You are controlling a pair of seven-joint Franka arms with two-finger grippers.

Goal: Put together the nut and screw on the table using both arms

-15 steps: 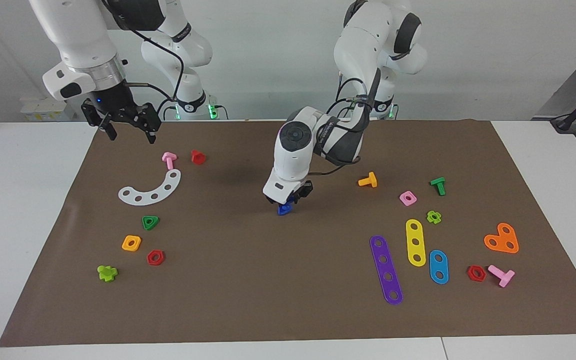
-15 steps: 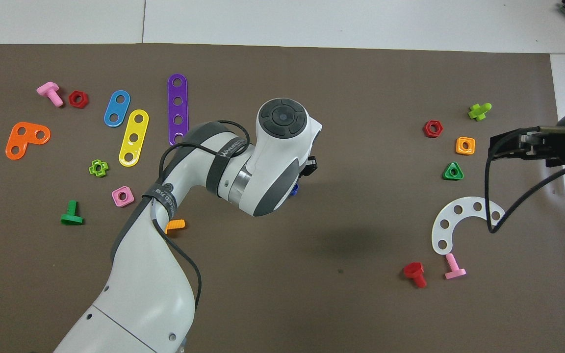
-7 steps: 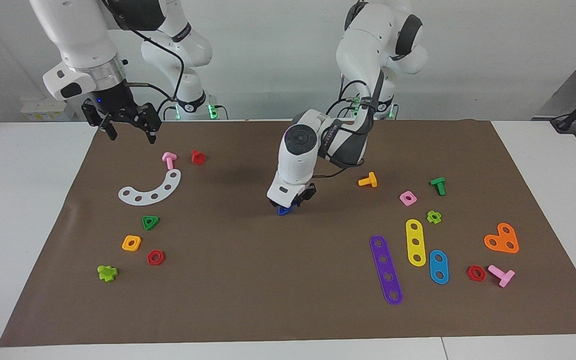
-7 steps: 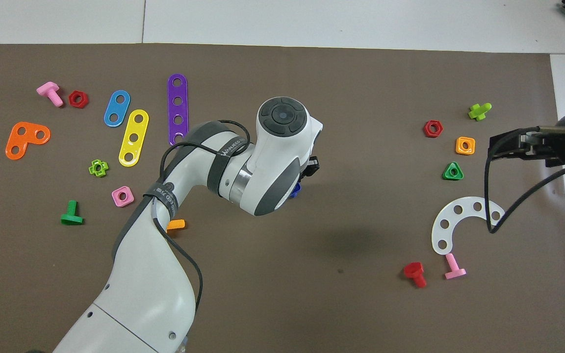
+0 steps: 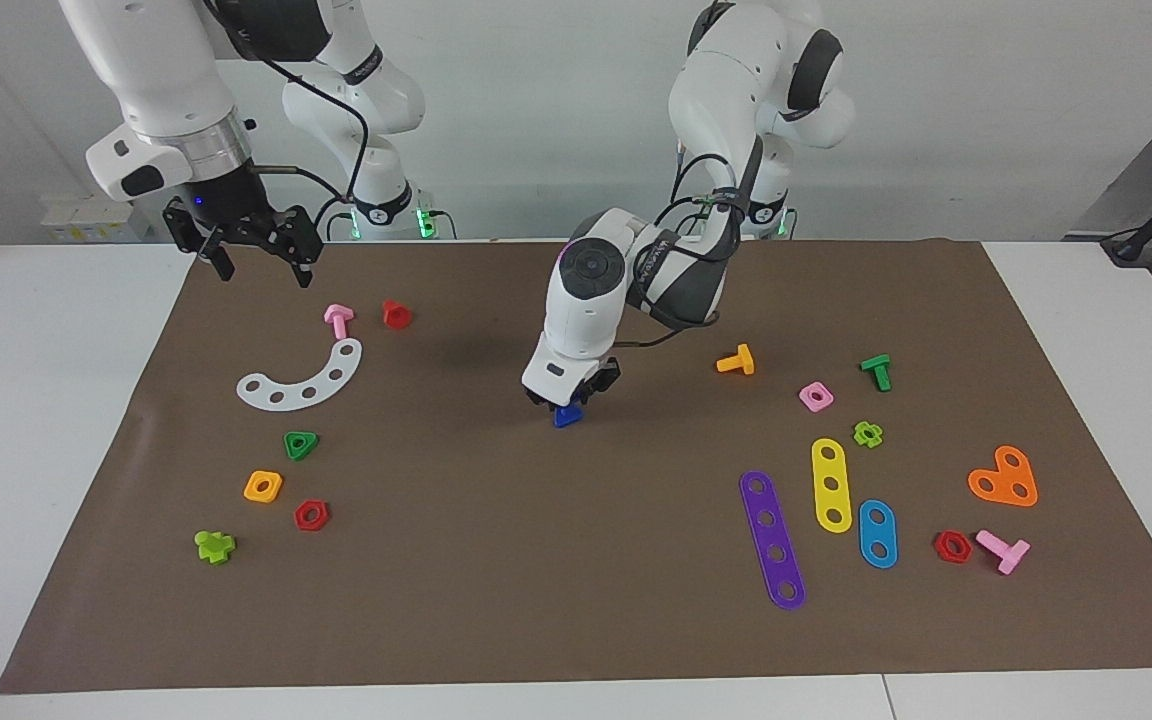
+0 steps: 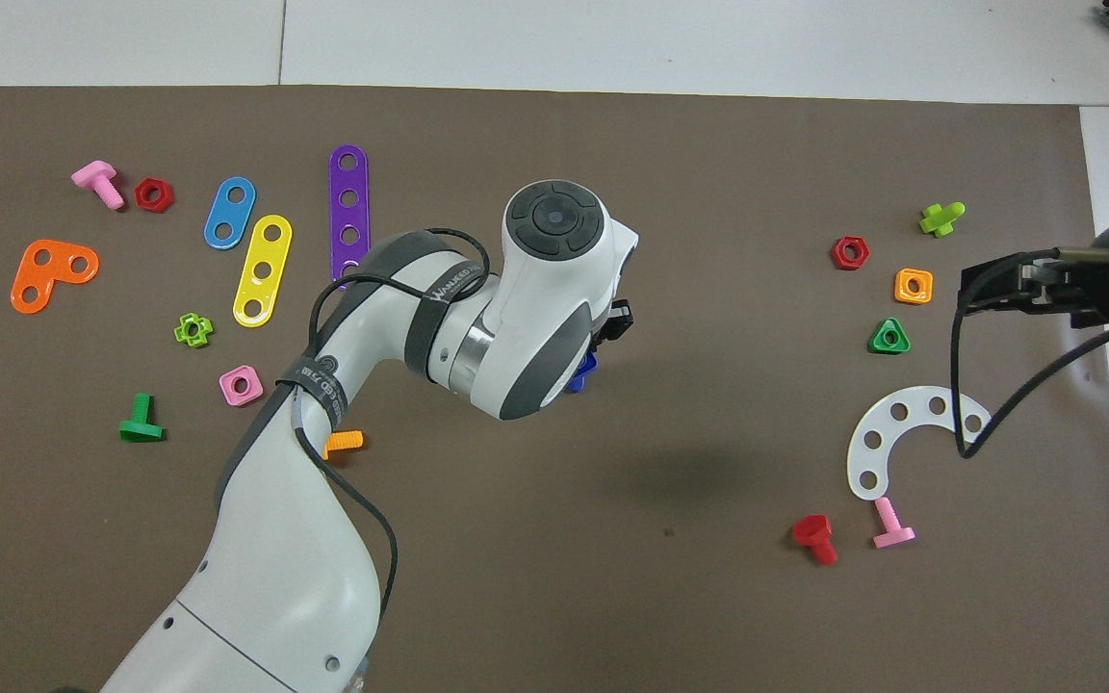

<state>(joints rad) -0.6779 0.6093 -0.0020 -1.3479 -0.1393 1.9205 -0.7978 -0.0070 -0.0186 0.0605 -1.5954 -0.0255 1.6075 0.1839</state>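
Observation:
A small dark-blue screw [image 5: 566, 415] with a triangular head is at the middle of the brown mat [image 5: 576, 600]. My left gripper [image 5: 569, 402] points down and is shut on it, a little above the mat's surface. In the overhead view only an edge of the screw [image 6: 581, 371] shows under the left wrist. The blue square nut is not in view. My right gripper [image 5: 258, 262] is open and empty, and waits in the air over the mat's edge at the right arm's end, near the robots.
A pink screw [image 5: 338, 319], a red screw [image 5: 395, 313] and a white curved strip [image 5: 306, 377] lie below the right gripper. A green triangular nut [image 5: 300, 444] and an orange square nut [image 5: 263, 486] lie farther out. An orange screw [image 5: 736, 360], a pink nut [image 5: 815, 396] and coloured strips lie toward the left arm's end.
My left gripper has barely moved, with the blue screw in it. The right arm has not moved.

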